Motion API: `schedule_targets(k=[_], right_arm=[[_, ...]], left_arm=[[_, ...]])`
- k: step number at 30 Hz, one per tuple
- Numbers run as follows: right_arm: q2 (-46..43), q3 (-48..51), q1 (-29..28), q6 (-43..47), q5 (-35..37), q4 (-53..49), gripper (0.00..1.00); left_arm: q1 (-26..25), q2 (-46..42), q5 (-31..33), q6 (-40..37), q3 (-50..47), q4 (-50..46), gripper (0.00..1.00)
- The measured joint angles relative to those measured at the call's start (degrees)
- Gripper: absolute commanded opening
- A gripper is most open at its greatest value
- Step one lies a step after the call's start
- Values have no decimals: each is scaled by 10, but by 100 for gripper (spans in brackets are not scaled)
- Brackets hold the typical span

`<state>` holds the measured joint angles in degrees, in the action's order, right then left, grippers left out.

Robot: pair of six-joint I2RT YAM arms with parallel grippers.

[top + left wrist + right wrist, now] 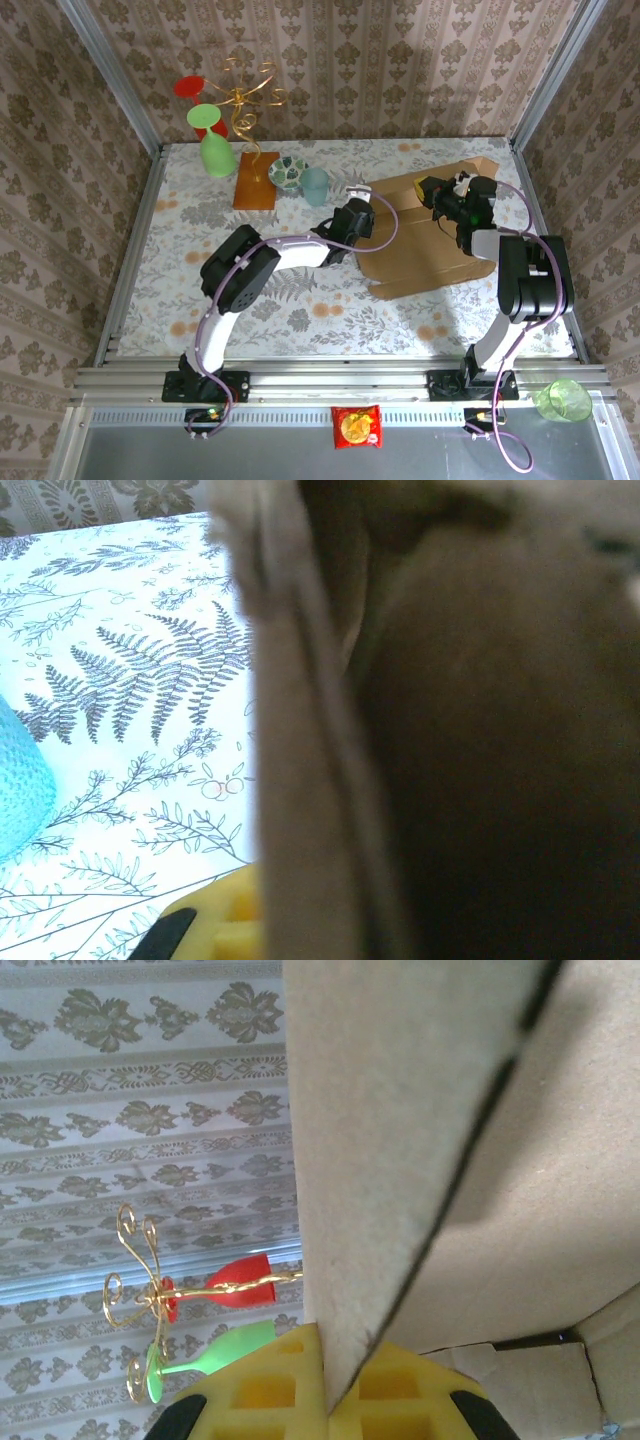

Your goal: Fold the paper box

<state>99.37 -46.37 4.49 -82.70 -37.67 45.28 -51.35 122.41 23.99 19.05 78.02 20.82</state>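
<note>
Where the paper box [430, 250] lies at the right of the bench [180, 230], my right jaws clench its top flap, and my left jaws, blurry up close, seem clenched on its left edge.

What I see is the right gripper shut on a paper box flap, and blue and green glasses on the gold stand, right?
Nearly: the right wrist view shows a red glass, not blue, with the green glass on the gold stand. Rest holds.
</note>
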Motion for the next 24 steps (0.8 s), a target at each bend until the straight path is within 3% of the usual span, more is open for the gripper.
schedule_targets(k=[6, 12, 15, 20, 24], right_arm=[[-8, 0, -7, -15, 22, -5, 1], [-57, 2, -25, -7, 34, -102, 54], [-126, -1, -35, 28, 56, -203, 66], [-257, -44, -32, 92, 118, -355, 70], [-322, -101, -29, 147, 169, -446, 65]], left_arm=[[0, 13, 18, 0, 23, -14, 0], [4, 15, 24, -9, 48, -49, 0], [14, 4, 17, -13, 36, -53, 0], [58, -60, -20, -40, -26, -66, 0], [109, -137, -68, -69, -71, -94, 0]])
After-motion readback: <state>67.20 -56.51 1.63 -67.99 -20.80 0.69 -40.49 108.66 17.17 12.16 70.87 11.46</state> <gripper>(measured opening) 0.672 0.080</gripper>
